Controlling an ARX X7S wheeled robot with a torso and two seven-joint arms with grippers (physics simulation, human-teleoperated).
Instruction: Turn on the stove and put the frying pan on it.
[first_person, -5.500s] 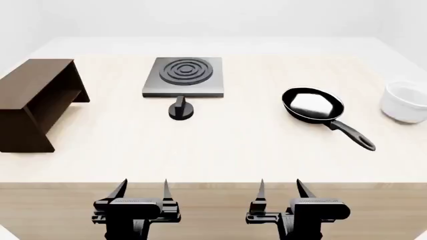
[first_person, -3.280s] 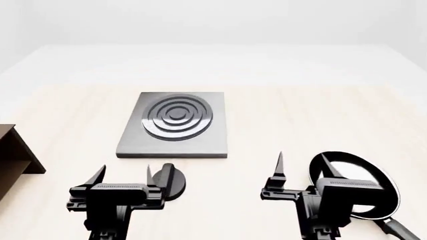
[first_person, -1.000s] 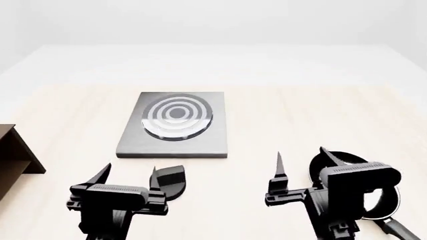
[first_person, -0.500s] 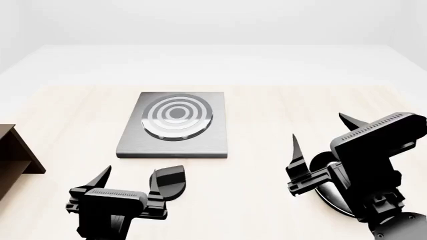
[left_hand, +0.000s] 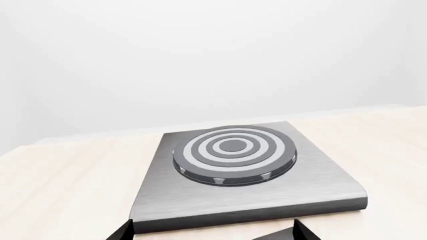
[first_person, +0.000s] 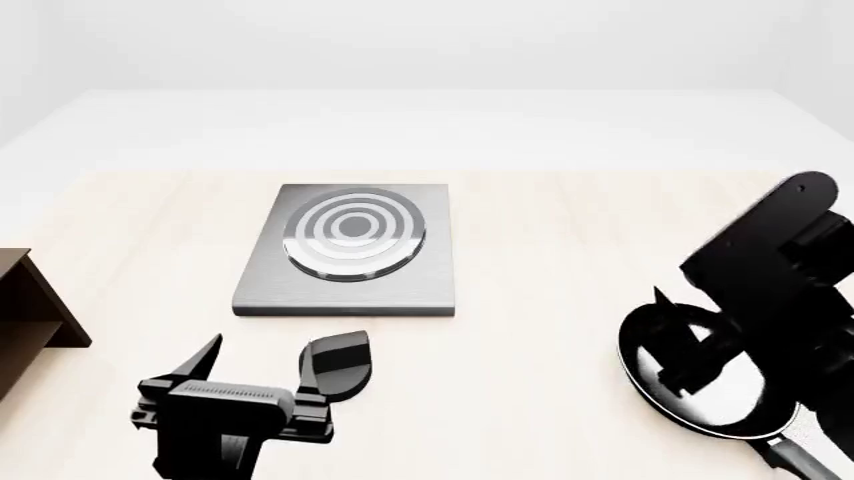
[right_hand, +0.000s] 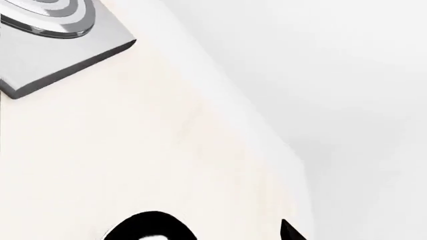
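The stove (first_person: 348, 250) lay flat on the table (first_person: 561, 230), its burner rings pale and bright. The black knob (first_person: 336, 364) stood just in front of it, near the left gripper (first_person: 254, 362), whose fingers were spread apart and held nothing. The pan (first_person: 701, 383) sat on the table at the right, well apart from the stove. The right gripper (first_person: 681, 335) hung over the pan, tilted; I could not tell whether its jaws were apart. A brown shelf (first_person: 30, 310) showed at the left edge.

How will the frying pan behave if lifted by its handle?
The frying pan looks rigid, so it should not flex. Its long handle sticks out to one side, so the round body will probably sag away from the grip. Its glossy finish hints it could slip.
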